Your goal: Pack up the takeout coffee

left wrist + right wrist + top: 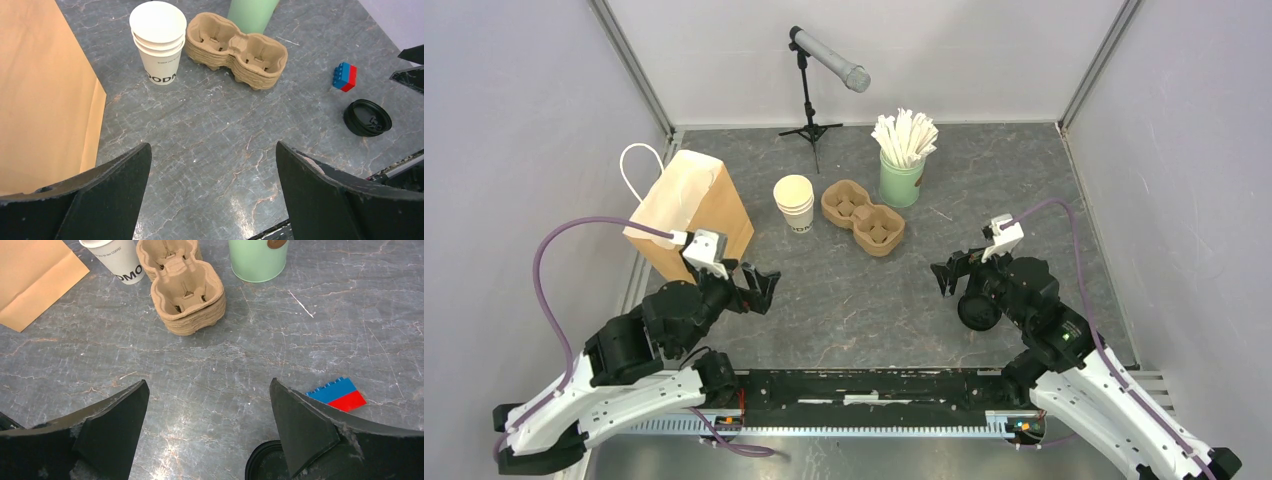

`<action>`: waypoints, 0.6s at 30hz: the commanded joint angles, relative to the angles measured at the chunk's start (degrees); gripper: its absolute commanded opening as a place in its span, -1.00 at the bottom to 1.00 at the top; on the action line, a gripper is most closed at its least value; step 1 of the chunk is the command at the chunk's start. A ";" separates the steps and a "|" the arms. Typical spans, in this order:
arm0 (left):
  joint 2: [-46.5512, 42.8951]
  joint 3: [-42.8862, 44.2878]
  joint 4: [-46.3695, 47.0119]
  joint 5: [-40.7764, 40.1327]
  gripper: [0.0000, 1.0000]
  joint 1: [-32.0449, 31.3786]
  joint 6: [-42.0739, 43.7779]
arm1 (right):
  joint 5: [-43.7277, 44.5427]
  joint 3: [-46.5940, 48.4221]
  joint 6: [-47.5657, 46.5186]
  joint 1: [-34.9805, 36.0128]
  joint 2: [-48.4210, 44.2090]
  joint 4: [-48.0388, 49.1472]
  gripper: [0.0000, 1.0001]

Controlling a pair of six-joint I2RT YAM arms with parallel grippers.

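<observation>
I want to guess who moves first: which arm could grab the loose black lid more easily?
Probably the right. The black lid lies close beside the open right gripper, while the left gripper hangs across the table, next to the paper bag.

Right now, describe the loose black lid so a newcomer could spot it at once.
Find the stack of pulp cup carriers mid-table. In the left wrist view a blue-and-red brick lies to their right, and the lid lies flat just nearer than the brick. It is the only round black ring on the grey table, with no cup under it.
</observation>
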 commanded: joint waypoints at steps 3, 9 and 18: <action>-0.30 -0.67 3.11 -1.38 1.00 -0.08 1.44 | 0.47 -0.54 1.02 0.29 -1.29 1.18 0.96; 1.37 -0.29 10.73 8.03 1.00 -0.12 11.40 | -4.10 -1.23 0.52 0.22 -2.48 3.44 0.96; 23.45 11.44 17.32 -3.92 1.00 -0.06 21.42 | -9.43 -2.93 -1.37 0.27 -5.80 8.04 0.96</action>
